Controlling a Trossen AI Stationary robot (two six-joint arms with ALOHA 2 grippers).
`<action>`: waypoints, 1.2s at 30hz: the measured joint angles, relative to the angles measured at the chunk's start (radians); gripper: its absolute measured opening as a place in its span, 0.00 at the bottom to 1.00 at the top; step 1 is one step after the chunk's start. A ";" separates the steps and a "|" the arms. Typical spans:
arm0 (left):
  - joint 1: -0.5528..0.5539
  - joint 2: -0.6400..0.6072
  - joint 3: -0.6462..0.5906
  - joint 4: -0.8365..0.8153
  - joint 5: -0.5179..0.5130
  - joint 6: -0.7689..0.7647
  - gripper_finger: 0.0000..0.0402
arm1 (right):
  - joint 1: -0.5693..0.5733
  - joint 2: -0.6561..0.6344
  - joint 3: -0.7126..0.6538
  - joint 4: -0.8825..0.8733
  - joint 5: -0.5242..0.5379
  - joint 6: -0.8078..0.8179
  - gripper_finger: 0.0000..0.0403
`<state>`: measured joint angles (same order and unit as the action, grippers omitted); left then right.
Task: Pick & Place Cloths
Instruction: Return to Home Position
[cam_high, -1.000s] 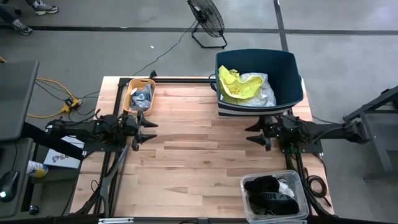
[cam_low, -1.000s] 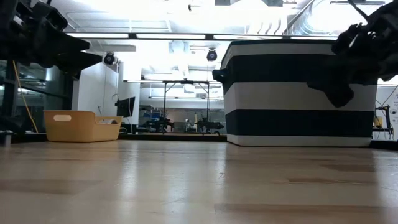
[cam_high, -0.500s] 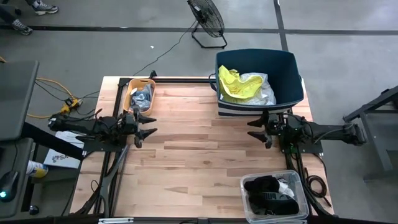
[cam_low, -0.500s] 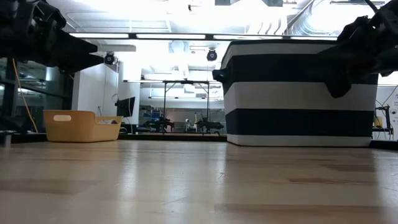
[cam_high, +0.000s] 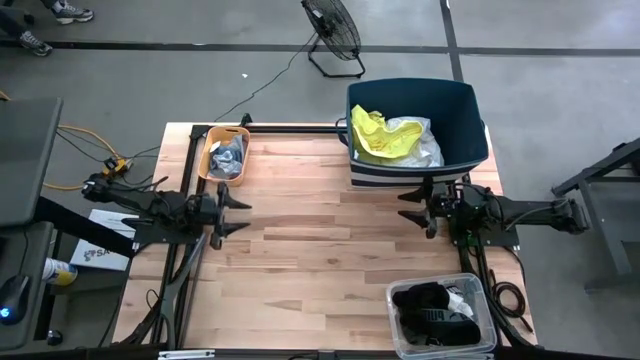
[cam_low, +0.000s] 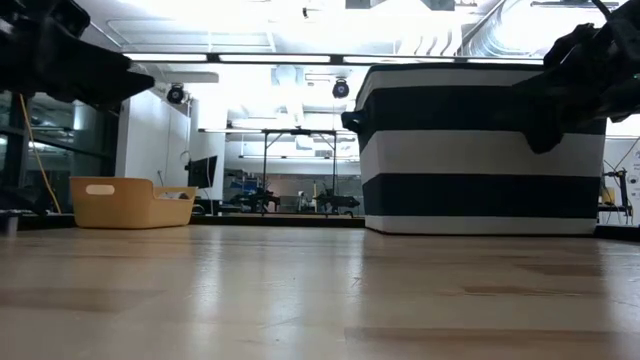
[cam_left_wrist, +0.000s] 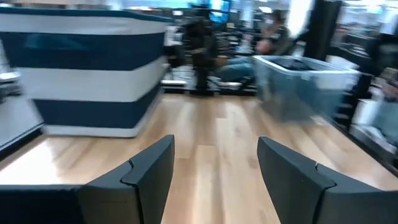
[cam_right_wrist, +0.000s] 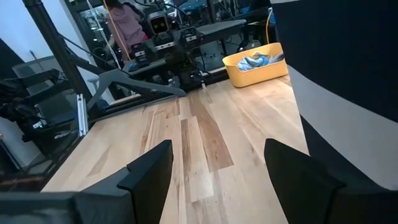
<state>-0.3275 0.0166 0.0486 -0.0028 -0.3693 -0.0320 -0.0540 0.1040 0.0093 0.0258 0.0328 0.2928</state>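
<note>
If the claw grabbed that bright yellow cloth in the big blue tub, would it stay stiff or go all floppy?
Probably floppy: the yellow cloth lies crumpled in folds in the blue tub, so it would likely droop. It looks thin, so probably light. It might drag the white cloth bunched against it.

No words, numbers, brand names or signs can be read in any of these views. There is some blue lettering on a flat white carton (cam_high: 100, 254) that lies on the floor just beside the left edge of the light wooden slatted table (cam_high: 320, 250), partly covered by the dark frame of the left arm. The letters are too small to make out.
</note>
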 joint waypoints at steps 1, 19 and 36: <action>0.000 0.000 0.000 -0.003 0.028 0.008 0.57 | 0.000 0.000 0.000 0.002 0.002 0.000 0.61; 0.000 0.000 0.000 -0.008 0.078 -0.051 0.57 | 0.000 0.000 0.000 0.005 -0.032 -0.004 0.61; 0.000 0.001 0.001 -0.008 0.079 -0.051 0.57 | 0.000 0.000 0.000 0.006 -0.035 -0.003 0.61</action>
<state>-0.3279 0.0173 0.0498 -0.0105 -0.2901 -0.0833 -0.0544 0.1036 0.0090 0.0319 -0.0025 0.2901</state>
